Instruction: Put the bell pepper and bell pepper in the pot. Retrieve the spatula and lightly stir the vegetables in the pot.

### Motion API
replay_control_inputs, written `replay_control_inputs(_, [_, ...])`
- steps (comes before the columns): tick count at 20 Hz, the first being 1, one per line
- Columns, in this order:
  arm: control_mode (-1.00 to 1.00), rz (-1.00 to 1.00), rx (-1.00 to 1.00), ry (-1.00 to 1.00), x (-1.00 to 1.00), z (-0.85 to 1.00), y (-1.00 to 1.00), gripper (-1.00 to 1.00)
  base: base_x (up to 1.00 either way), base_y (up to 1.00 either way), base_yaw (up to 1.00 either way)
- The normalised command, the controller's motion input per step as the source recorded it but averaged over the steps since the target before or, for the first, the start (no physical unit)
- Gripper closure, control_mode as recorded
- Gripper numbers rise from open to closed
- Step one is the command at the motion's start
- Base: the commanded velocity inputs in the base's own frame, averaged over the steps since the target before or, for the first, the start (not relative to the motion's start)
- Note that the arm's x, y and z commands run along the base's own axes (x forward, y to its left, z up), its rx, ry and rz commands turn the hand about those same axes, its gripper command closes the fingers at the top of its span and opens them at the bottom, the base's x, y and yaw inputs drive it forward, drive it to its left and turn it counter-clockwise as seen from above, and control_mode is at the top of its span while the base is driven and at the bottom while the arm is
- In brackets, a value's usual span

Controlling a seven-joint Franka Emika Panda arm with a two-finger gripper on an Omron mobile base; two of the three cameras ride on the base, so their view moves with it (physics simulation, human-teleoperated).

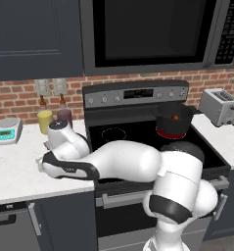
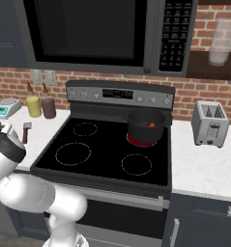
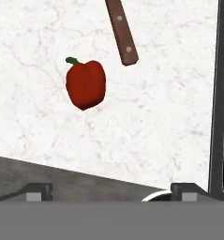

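In the hand view a red bell pepper [image 3: 85, 84] with a green stem lies on the white marble counter. My gripper [image 3: 112, 191] hovers above it, open and empty, with the pepper ahead of its fingertips [image 3: 38, 191]. The spatula's reddish-brown handle [image 3: 121, 30] lies just beyond the pepper. The spatula [image 2: 26, 131] also shows on the counter left of the stove. The dark pot [image 1: 173, 120] [image 2: 146, 124] stands on the back right burner, with the other orange-red bell pepper [image 1: 175, 117] [image 2: 151, 125] inside it.
The black stove edge [image 3: 221, 93] runs close beside the pepper. A yellow squeeze bottle, a maroon squeeze bottle and a kitchen scale [image 1: 8, 130] stand at the back of the left counter. A silver toaster [image 2: 209, 123] sits right of the stove.
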Motion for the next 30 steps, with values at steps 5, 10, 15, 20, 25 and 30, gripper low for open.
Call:
replay_control_inputs(5, [-1.0,0.0,0.0,-0.03,0.27,-0.28,0.27,-1.0,0.0,0.0,0.0])
replay_control_inputs(10, [-1.0,0.0,0.0,-0.04,0.29,-0.18,0.13,-1.0,0.0,0.0,0.0])
replay_control_inputs(15, [-1.0,0.0,0.0,-0.01,0.34,-0.17,0.04,-1.0,0.0,0.0,0.0])
replay_control_inputs(20, [-1.0,0.0,0.0,0.0,0.3,-0.19,0.0,-1.0,0.0,0.0,0.0])
replay_control_inputs(25, [-1.0,0.0,0.0,0.0,0.1,-0.13,0.22,-1.0,0.0,0.0,0.0])
replay_control_inputs(30, [-1.0,0.0,0.0,0.0,0.0,-0.15,0.25,-1.0,0.0,0.0,0.0])
